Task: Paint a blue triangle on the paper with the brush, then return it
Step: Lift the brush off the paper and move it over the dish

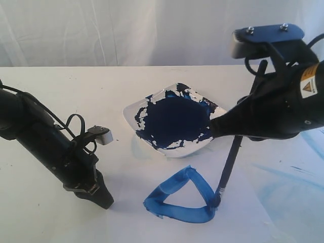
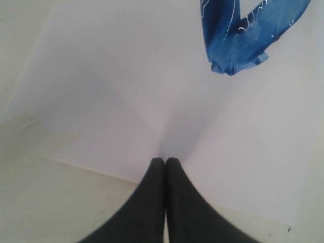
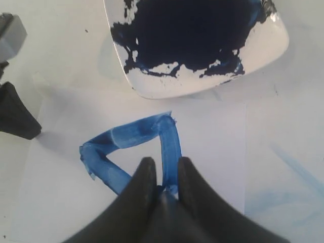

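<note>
The blue triangle point(image 1: 177, 200) is a thick outline on the white paper point(image 1: 243, 215), in front of the dish. My right gripper point(image 1: 218, 127) is shut on the brush point(image 1: 229, 169), which slants down with its bristles touching the triangle's right corner. In the right wrist view the handle point(image 3: 165, 195) sits deep between the fingers of the gripper point(image 3: 163, 164), above the triangle point(image 3: 131, 136) and paper point(image 3: 212, 147). My left gripper point(image 1: 104, 200) is shut on nothing, its tip resting near the paper's left edge. In the left wrist view that gripper point(image 2: 165, 160) points over the paper point(image 2: 126, 91) towards one triangle corner point(image 2: 238, 50).
A white dish point(image 1: 132, 110) holding a dark navy paint pool point(image 1: 174, 121) stands just behind the triangle. In the right wrist view the dish point(image 3: 263, 50) lies beyond the paper, with the left gripper point(image 3: 15, 116) at one side. Pale blue smears point(image 1: 293, 177) mark the table at right.
</note>
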You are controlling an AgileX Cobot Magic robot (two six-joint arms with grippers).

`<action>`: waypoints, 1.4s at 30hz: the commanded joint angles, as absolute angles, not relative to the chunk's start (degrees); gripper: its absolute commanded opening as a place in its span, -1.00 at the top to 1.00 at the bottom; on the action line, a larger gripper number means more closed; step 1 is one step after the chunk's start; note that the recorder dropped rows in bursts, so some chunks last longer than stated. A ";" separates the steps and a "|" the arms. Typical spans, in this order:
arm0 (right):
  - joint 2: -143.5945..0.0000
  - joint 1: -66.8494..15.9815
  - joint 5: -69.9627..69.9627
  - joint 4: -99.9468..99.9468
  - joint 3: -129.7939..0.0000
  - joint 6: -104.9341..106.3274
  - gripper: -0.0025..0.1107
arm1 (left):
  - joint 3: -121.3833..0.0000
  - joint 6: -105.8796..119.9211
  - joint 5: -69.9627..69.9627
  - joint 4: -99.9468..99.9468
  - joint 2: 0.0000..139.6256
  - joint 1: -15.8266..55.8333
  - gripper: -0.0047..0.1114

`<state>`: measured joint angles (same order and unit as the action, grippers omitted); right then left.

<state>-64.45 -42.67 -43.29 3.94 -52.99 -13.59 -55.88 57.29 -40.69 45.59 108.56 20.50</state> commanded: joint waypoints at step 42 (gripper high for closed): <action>-110.45 -9.19 -39.12 -67.68 -85.21 26.84 0.96 | -56.04 57.02 -41.59 46.11 108.68 20.81 0.92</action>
